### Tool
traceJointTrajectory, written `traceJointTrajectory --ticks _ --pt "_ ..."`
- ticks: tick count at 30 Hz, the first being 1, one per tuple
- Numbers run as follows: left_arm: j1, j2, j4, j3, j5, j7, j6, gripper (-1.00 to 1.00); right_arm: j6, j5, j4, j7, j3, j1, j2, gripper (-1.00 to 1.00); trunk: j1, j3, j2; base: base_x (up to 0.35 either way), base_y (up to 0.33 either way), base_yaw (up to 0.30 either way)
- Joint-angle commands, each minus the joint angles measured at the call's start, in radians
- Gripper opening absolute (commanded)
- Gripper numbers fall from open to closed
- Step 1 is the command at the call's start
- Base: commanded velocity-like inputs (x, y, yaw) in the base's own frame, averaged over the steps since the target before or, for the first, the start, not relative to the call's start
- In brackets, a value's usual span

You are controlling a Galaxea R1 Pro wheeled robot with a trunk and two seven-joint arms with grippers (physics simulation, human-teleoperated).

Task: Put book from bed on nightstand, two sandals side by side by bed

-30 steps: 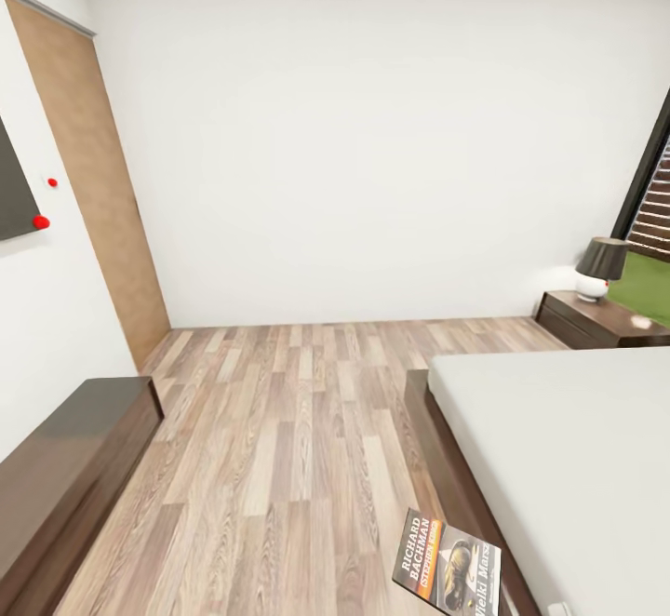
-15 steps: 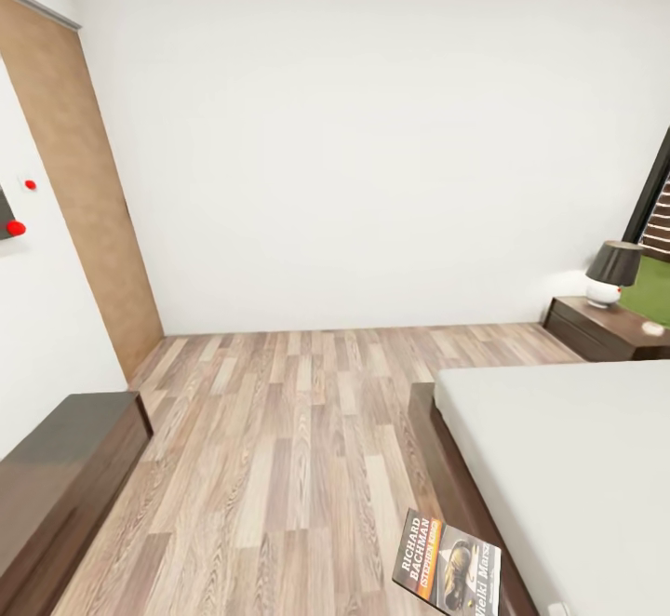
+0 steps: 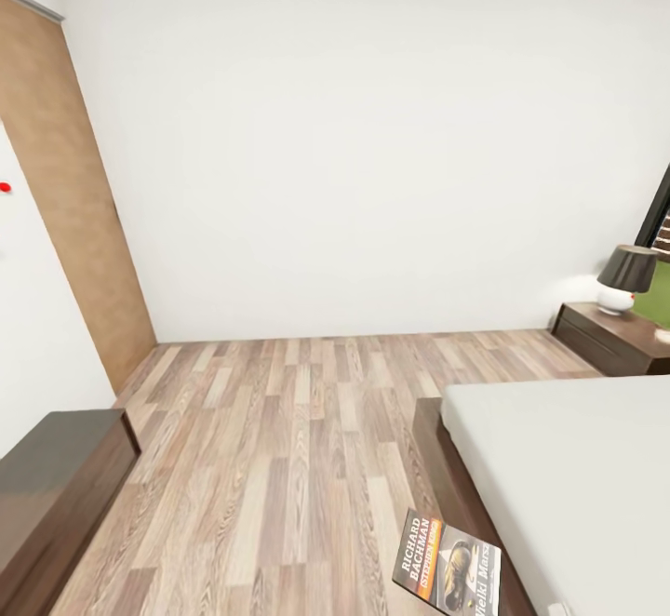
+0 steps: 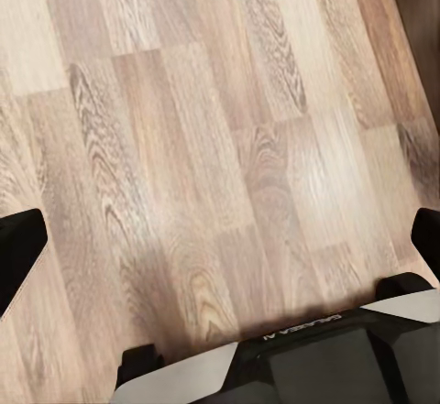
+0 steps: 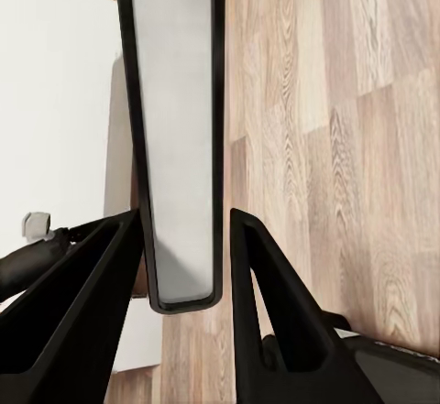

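Observation:
The book (image 3: 448,562), dark with an orange band and "Richard Bachman" lettering, hangs above the floor by the bed's near corner. In the right wrist view the book (image 5: 174,147) stands edge-on between the two black fingers of my right gripper (image 5: 183,225), which is shut on it. My left gripper (image 4: 220,239) is open over bare wood planks, its fingertips far apart. The bed (image 3: 577,476) with its pale mattress and dark frame lies at the right. A dark nightstand (image 3: 605,339) stands past the bed's far end. The sandals are out of view.
A lamp (image 3: 625,277) with a dark shade sits on the nightstand. A low dark cabinet (image 3: 51,500) runs along the left wall, with a brown door (image 3: 70,197) behind it. Wood floor (image 3: 288,448) stretches between cabinet and bed up to the white wall.
The whole head view has shifted: the camera moved, so door and cabinet slid left and the nightstand slid right and down. The book keeps its place in the view.

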Motion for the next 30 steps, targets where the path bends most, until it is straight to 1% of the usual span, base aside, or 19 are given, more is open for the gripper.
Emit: traceJointTrajectory --ticks 1,30 --pt "-0.001 0.000 0.001 -0.008 0.010 -0.004 -0.003 1.00 0.010 -0.010 0.003 0.005 0.001 -0.002 0.000 -1.00 0.001 -0.002 -0.002 0.330 0.000 0.000" --pt "-0.001 0.000 0.001 -0.008 0.010 -0.004 -0.003 1.00 0.010 -0.011 0.003 0.004 0.001 -0.002 0.000 -1.00 0.001 -0.002 -0.002 0.330 0.000 0.000"
